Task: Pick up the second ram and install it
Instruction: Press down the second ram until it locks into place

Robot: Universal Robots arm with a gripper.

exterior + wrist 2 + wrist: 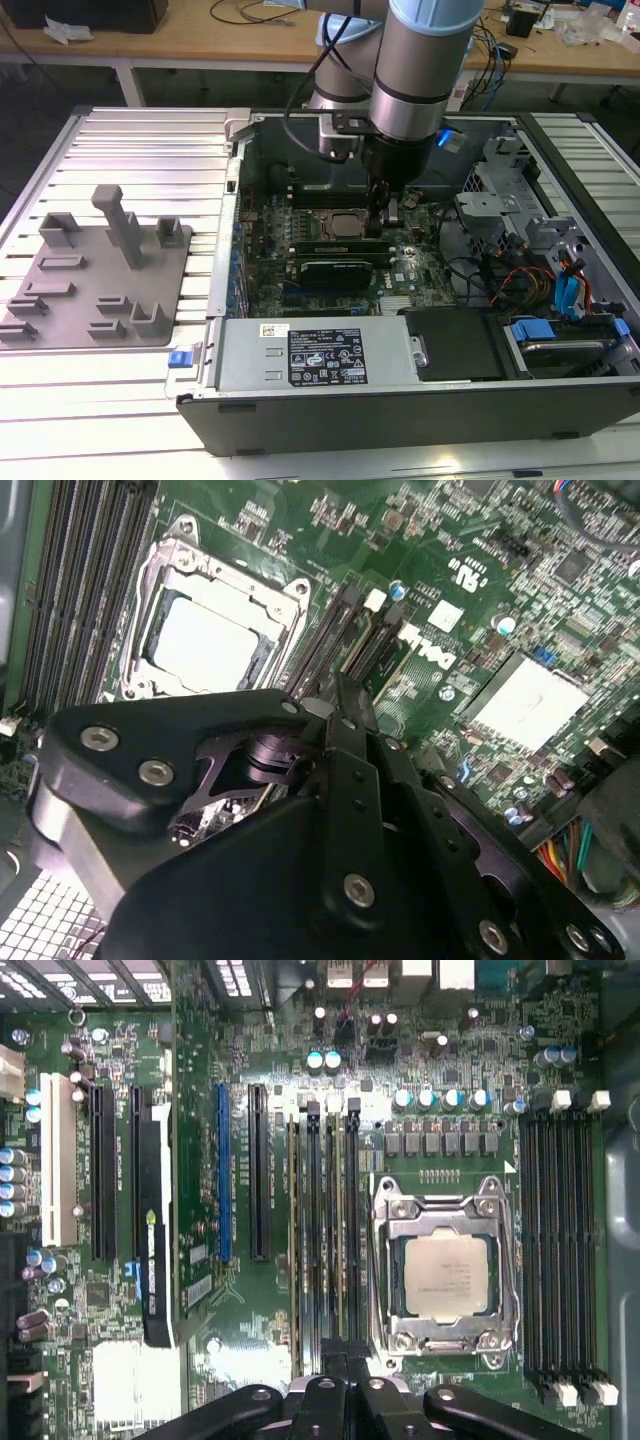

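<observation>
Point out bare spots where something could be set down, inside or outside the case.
Free: the ribbed table behind the grey tray, and the strip in front of it. Also the power supply top. Crowded: the motherboard, where the gripper sits at the memory slots, and the cabled drive bay.

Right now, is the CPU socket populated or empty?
Populated: a silver-lidded processor sits in the CPU socket, metal frame closed around it.

No text can be read for certain
</observation>
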